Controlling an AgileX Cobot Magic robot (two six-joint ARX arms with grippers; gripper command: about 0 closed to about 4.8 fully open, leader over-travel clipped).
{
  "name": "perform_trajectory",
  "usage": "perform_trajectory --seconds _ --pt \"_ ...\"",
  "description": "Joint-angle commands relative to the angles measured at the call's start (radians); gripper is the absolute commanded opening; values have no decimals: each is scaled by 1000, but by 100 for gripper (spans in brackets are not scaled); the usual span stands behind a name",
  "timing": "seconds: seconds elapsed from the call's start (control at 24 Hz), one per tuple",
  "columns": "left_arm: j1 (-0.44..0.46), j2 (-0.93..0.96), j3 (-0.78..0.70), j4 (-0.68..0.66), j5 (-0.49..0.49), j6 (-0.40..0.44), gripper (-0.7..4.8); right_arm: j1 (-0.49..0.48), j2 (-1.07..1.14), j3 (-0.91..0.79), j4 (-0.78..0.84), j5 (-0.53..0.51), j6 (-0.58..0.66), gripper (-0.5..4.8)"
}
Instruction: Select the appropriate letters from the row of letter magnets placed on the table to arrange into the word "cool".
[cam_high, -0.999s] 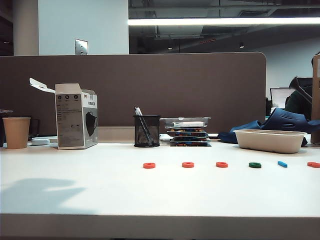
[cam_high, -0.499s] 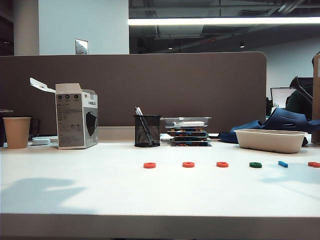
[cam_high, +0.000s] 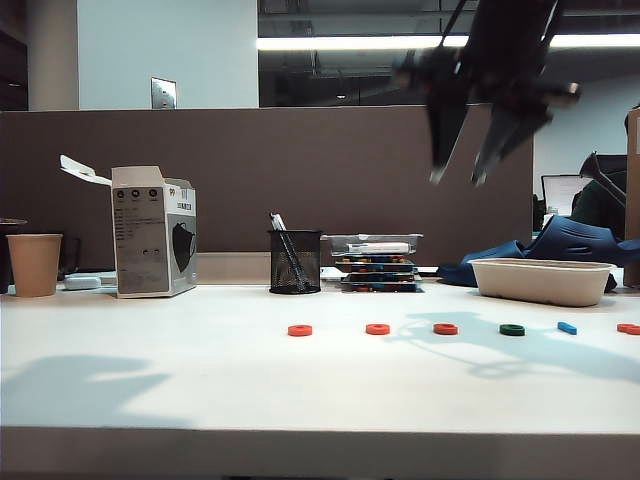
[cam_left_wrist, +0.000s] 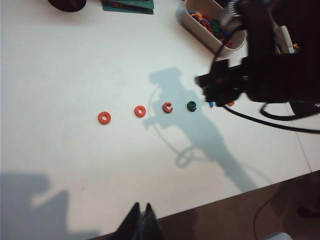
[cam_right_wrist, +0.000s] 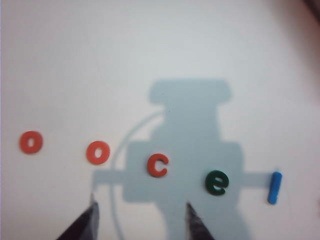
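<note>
The row of letter magnets lies on the white table (cam_high: 150, 380). In the right wrist view it reads red-orange "o" (cam_right_wrist: 31, 142), "o" (cam_right_wrist: 98, 152), "c" (cam_right_wrist: 158, 165), dark green "e" (cam_right_wrist: 217, 182) and a light-blue bar (cam_right_wrist: 274, 187). The exterior view shows the same red rings (cam_high: 299, 330) (cam_high: 377, 328) (cam_high: 445, 328) and the green ring (cam_high: 512, 329). My right gripper (cam_high: 456, 180) hangs open high above the row, holding nothing; its tips (cam_right_wrist: 141, 204) frame the table near the "c". My left gripper (cam_left_wrist: 141, 207) is shut and empty over the table's front edge, far from the letters.
Along the back stand a paper cup (cam_high: 33, 264), a white box (cam_high: 152, 232), a mesh pen holder (cam_high: 294, 262), stacked cases (cam_high: 376, 262) and a beige tray (cam_high: 540, 280) with spare letters. Another red piece (cam_high: 628, 328) lies at the right edge.
My right arm has swung into the exterior view from the right, and its open gripper now hangs high over the row. Its shadow now falls across the letters. The letters have not moved.
</note>
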Motion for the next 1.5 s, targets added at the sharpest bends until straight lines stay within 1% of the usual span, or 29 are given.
perform_trajectory --seconds 0.04,0.17,0.42,0.79,1.29,1.37,1.5 --pt "-1 -2 4 9 -9 5 -4 13 85 54 -26 11 16 220" --pt "-2 -2 4 9 -7 5 -4 13 194 108 -60 6 59 220" --pt "-1 -2 4 9 -8 5 -4 13 308 128 -89 3 63 220" --pt "-1 -2 4 9 -8 5 -4 13 364 127 -99 -11 105 220" --pt "-1 -2 4 9 -8 5 -4 13 401 127 -77 -9 107 220" --pt "-1 -2 4 9 -8 5 -4 13 401 127 -72 -8 107 210" --pt "-1 -2 4 9 -8 5 -4 13 402 127 -62 -8 107 210"
